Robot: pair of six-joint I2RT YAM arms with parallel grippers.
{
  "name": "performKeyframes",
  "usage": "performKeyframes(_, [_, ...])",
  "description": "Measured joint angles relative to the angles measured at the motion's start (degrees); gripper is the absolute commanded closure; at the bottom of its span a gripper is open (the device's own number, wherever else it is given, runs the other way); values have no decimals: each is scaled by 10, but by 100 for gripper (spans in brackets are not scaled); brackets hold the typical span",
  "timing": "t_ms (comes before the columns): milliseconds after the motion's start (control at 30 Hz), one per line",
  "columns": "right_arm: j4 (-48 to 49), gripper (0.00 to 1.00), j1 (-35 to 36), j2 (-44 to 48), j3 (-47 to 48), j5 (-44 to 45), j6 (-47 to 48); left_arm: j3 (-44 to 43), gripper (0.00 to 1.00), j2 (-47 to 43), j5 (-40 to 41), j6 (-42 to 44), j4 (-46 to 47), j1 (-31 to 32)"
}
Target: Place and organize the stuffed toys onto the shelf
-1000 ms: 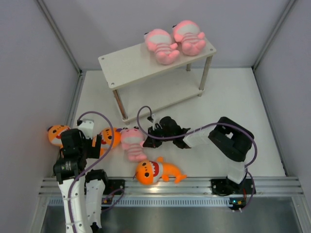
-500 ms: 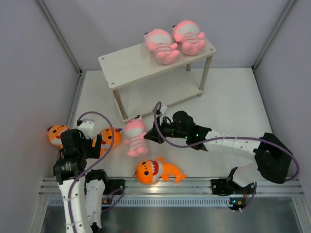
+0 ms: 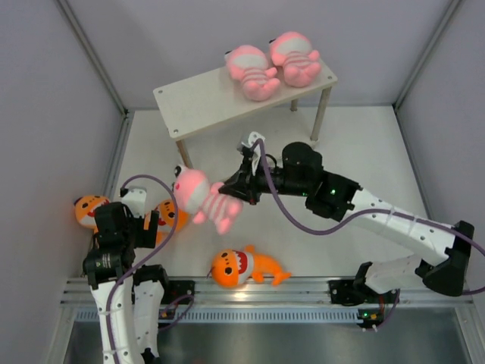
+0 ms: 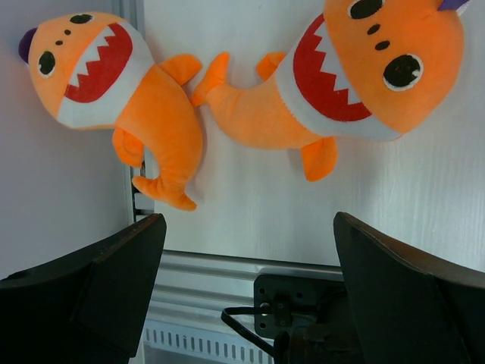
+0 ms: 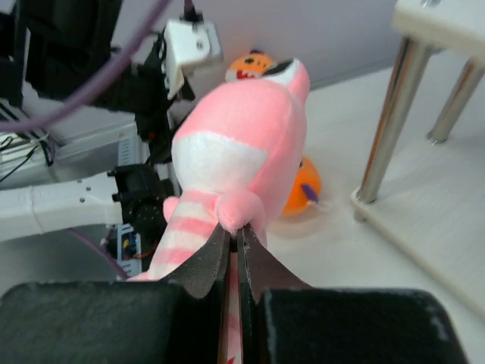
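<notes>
At the left edge of the surface (image 3: 364, 152), near its near-left corner, an orange shark (image 4: 114, 91) lies belly-up across the metal strip there, its toothed mouth showing. Just to its right lies a second shark (image 4: 356, 76), their fins almost touching. The left wrist view cuts off the top of the second shark's head, and in the top view the left arm covers much of it. The left end effector (image 4: 248, 224) hangs over this pair with its fingers spread wide and nothing between them.

Further right, a pink striped toy (image 3: 201, 199) appears to hang above the surface, in front of the shelf's near-left leg. The right end effector (image 5: 235, 231) has its fingers pressed together on a small pink nub of this toy. The fingers hide the toy's lower body in the right wrist view, so I cannot tell which limb it is. A third shark (image 3: 242, 267) lies on its side by the near edge, around the middle.

The shelf (image 3: 204, 102) stands toward the far edge. Its top board hides part of the lower tier, and the right wrist view shows only a corner and legs. Two pink toys (image 3: 254, 72) (image 3: 295, 57) lie side by side and touching at the right end of the top tier.
</notes>
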State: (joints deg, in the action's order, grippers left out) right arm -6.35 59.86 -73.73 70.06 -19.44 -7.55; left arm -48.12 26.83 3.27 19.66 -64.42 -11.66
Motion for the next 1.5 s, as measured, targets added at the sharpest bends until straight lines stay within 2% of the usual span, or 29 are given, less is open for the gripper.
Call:
performKeyframes(100, [-27,100,-2,-4,103,19,30,0,1,-2,0,0,0,0])
performKeyframes(267, [-6,100,-41,-60,251,20,30,0,1,-2,0,0,0,0])
performKeyframes(433, [20,100,-115,-189,383,22,-3,0,1,-5,0,0,0,0])
performKeyframes(533, [25,100,-149,-259,420,27,-30,0,1,-8,0,0,0,0])
performKeyframes(733, [43,100,-191,-348,434,51,-96,0,1,-10,0,0,0,0])
performKeyframes(1133, [66,100,-194,-343,416,132,-202,0,1,-12,0,0,0,0])
performKeyframes(1300, [85,99,-191,-321,370,169,-226,0,1,-13,0,0,0,-1])
performKeyframes(1433, [84,82,-191,-306,353,176,-225,0,1,-16,0,0,0,-1])
performKeyframes(1467, [84,74,-190,-304,349,176,-222,0,1,-16,0,0,0,-1])
performKeyframes(1500, [83,71,-190,-299,346,176,-220,0,1,-16,0,0,0,-1])
